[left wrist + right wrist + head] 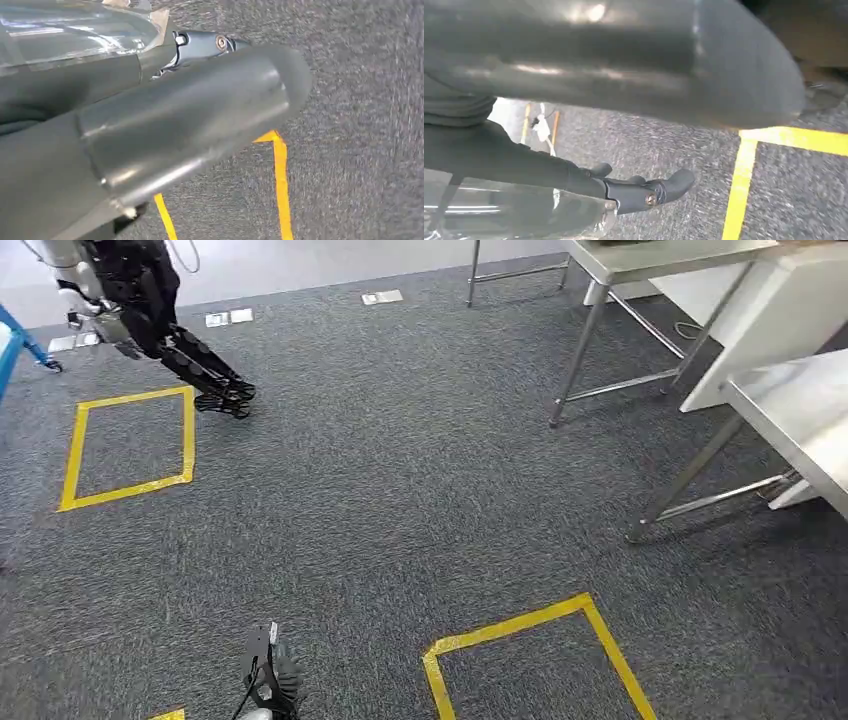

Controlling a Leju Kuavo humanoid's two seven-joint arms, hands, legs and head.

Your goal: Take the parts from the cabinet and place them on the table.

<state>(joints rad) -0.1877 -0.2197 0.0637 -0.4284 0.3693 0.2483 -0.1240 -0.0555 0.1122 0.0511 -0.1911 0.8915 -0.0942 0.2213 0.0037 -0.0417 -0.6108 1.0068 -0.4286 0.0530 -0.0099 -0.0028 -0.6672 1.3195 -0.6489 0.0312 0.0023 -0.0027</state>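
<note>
Both hands are empty: left hand (165,115) has nothing pinned under its fingers (200,45). Right hand (599,65) pinches nothing beneath its dark fingers (644,192), grey carpet (400,490) past them.

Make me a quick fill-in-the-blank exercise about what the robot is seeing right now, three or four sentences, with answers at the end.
1. The tape squares on the floor are ___ in colour.
2. The floor is covered with grey ___.
3. In the head view, the metal tables stand on the ___ side of the picture.
4. The robot hand low in the head view belongs to the robot's ___ arm.

Missing words: yellow; carpet; right; left.
</note>
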